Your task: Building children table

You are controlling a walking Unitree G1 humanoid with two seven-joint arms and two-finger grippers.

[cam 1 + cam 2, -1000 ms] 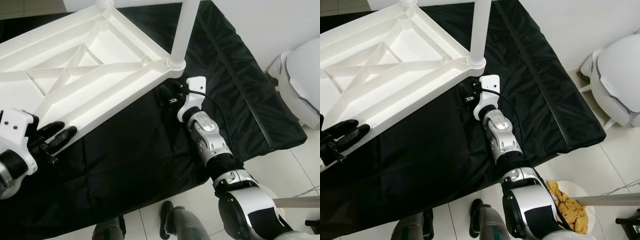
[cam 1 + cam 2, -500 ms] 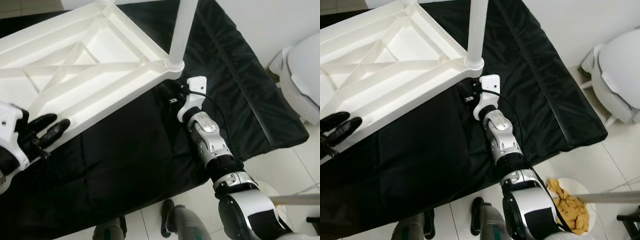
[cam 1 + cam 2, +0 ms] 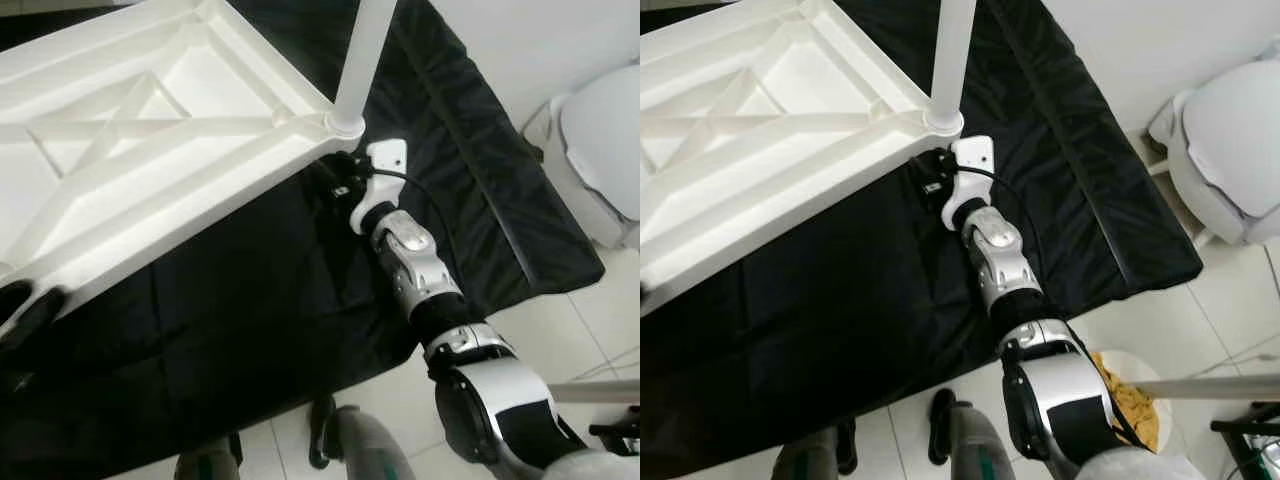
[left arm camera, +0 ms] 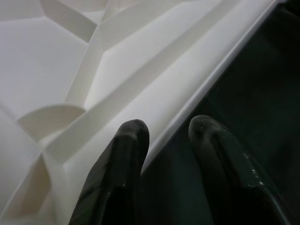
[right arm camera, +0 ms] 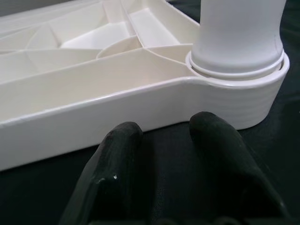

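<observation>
Tabletop: upside down on black cloth, ribs up for fitting legs. Leg: socketed upright. Right tool, left tool: parted, empty, at rim, left moving along it, right waiting.

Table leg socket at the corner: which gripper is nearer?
Right. The right gripper sits just below the socket; the left gripper is far along the tabletop edge.

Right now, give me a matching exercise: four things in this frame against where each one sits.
Things:
1. table leg
2. right gripper
3. left gripper
4. black cloth

Places:
A. spread beneath the tabletop
B. at the tabletop's long edge
C. standing in the corner socket
D. just short of the corner socket, on the cloth

Pairs: 1-C, 2-D, 3-B, 4-A
</observation>
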